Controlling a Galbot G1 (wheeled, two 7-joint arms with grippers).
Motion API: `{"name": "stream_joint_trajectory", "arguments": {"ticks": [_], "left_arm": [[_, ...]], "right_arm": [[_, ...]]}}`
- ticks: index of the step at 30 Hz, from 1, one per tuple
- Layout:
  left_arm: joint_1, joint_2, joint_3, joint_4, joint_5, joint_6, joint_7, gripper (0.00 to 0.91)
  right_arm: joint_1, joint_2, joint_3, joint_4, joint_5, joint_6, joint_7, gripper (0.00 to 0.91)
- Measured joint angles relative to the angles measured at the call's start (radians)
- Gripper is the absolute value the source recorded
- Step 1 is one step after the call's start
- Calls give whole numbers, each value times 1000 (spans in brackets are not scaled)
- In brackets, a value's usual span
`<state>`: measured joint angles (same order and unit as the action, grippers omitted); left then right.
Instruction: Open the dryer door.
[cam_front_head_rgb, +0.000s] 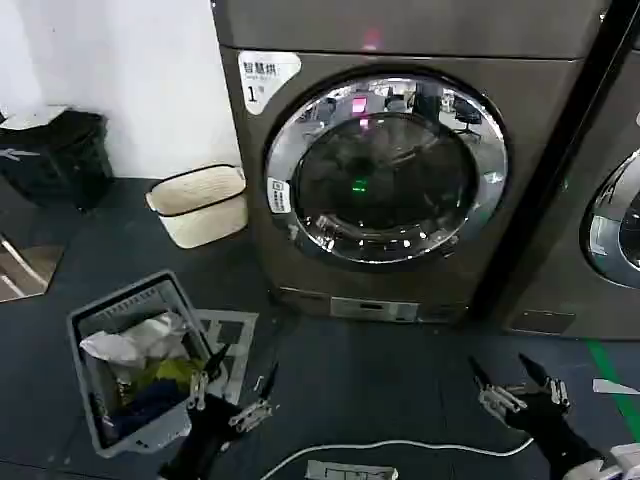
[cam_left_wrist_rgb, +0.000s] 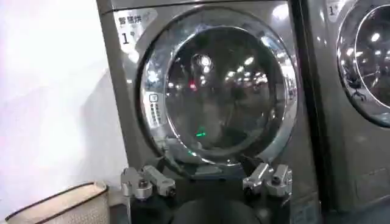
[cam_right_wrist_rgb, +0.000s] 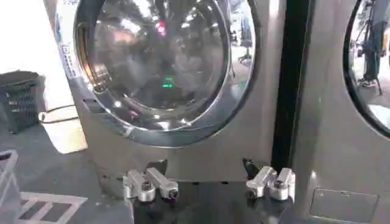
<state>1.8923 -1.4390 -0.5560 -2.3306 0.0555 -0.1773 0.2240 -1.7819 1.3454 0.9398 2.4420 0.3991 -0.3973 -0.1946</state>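
The dryer (cam_front_head_rgb: 545, 120), dark bronze-grey with a white "1" sticker (cam_front_head_rgb: 265, 78), stands straight ahead. Its dryer door (cam_front_head_rgb: 385, 168) is a chrome ring around dark glass, and it sits flush against the front, closed. My left gripper (cam_front_head_rgb: 240, 372) hangs low over the floor, left of the door and well short of it, fingers open and empty. My right gripper (cam_front_head_rgb: 505, 372) is low on the right, also open and empty. The left wrist view shows the door (cam_left_wrist_rgb: 216, 85) beyond the left gripper (cam_left_wrist_rgb: 207, 164). The right wrist view shows the door (cam_right_wrist_rgb: 161, 61) above the right gripper (cam_right_wrist_rgb: 204, 165).
A like machine (cam_front_head_rgb: 610, 220) stands to the right. A grey laundry basket (cam_front_head_rgb: 125, 300) of clothes sits on the floor beside my left arm. A cream basket (cam_front_head_rgb: 198, 205) and a black bin (cam_front_head_rgb: 55, 155) stand by the wall. A white cable (cam_front_head_rgb: 400, 445) crosses the floor.
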Motion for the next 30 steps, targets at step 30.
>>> {"name": "stream_joint_trajectory", "arguments": {"ticks": [30], "left_arm": [[13,-2,-2,-21,6,-7,26,907]], "right_arm": [[493,-402,-316,-301,180,203,8,907]]}}
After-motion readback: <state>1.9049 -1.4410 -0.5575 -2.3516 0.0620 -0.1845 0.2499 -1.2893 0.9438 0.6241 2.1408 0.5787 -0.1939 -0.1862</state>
